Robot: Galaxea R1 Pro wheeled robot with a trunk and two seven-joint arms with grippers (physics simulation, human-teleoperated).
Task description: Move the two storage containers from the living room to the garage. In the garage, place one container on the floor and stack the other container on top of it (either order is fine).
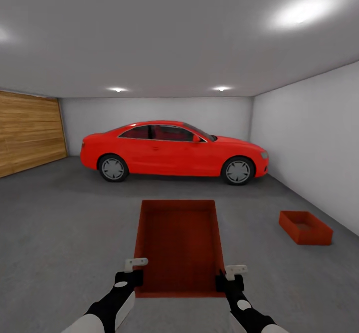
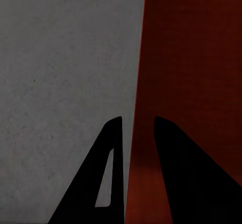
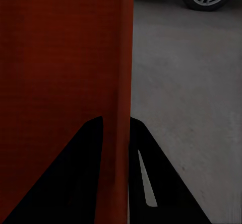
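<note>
A: Where is the second container [image 1: 305, 227]?
B: On the floor [image 1: 60, 233], lower right of the frame, right of the carried container [image 1: 178, 246].
A: The pincers?
B: Left pincer [image 1: 133, 271] and right pincer [image 1: 230, 276] each clamp a side wall.

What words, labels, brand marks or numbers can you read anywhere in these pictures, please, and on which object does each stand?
None: no readable text in any view.
The red car shows no legible badge or plate.
The held container, the container on the floor and the wooden door are unmarked.
</note>
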